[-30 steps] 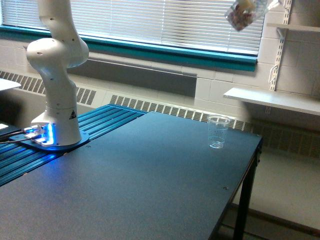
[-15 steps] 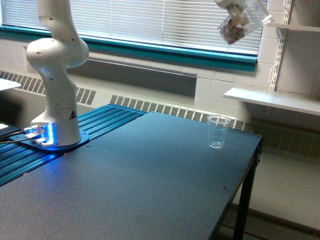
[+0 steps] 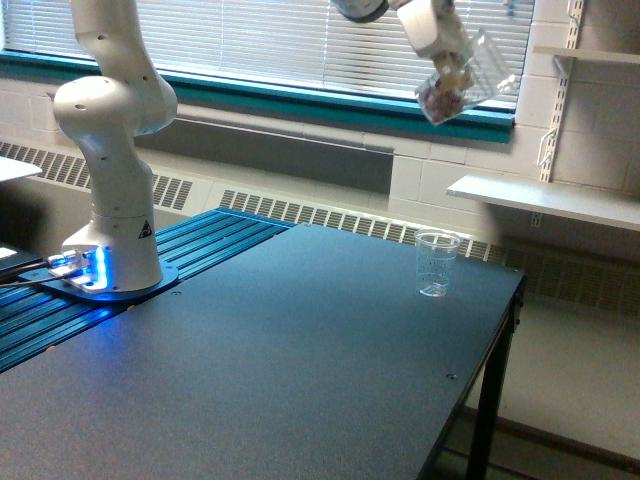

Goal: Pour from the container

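High in the exterior view, my gripper (image 3: 452, 62) is shut on the container (image 3: 462, 83), a small clear plastic cup with brownish bits inside. The cup is tilted, its rim toward the upper right. It hangs well above a clear tapered cup with faint measuring lines (image 3: 436, 264), which stands upright and looks empty on the dark table (image 3: 300, 360) near its far right corner. The held cup is roughly over that standing cup, slightly to its right. My fingertips are largely hidden behind the cup.
The arm's white base (image 3: 112, 210) stands at the table's left on blue ribbed plates (image 3: 200, 250). A window with blinds (image 3: 300, 40) and a radiator run behind. White wall shelves (image 3: 550, 200) are at the right. The table's right edge (image 3: 500, 340) drops to the floor.
The gripper with the container has come down and moved left, from the top right corner to a spot over the standing cup. The standing cup has not moved.
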Controlling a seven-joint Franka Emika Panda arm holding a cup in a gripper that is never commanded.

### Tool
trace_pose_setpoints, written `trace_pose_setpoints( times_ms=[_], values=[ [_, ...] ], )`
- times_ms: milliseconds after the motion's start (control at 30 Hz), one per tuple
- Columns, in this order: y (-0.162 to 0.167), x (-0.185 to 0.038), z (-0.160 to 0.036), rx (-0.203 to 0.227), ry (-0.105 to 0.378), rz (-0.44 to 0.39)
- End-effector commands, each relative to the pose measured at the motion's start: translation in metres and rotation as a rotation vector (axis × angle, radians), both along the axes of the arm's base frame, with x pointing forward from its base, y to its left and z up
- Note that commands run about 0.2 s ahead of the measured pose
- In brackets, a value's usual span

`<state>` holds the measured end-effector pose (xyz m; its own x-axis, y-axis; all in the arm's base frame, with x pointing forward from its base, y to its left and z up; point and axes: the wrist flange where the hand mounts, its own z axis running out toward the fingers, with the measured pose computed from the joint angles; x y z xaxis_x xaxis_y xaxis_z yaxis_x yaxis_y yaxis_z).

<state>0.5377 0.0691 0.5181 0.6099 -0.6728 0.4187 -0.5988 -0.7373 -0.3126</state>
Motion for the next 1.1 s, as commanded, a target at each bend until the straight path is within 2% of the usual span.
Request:
trace_pose_setpoints(
  times_ms=[33, 400, 633, 900, 1100],
  values=[
    [0.049, -0.022, -0.015, 0.025, 0.007, 0.012],
    [0.118, -0.068, -0.056, 0.028, 0.075, 0.079],
    [0.145, -0.088, -0.075, 0.09, 0.128, 0.05],
    [0.163, -0.094, -0.088, 0.132, 0.158, 0.011],
    [0.175, -0.094, -0.104, 0.147, 0.183, -0.01]
  ],
)
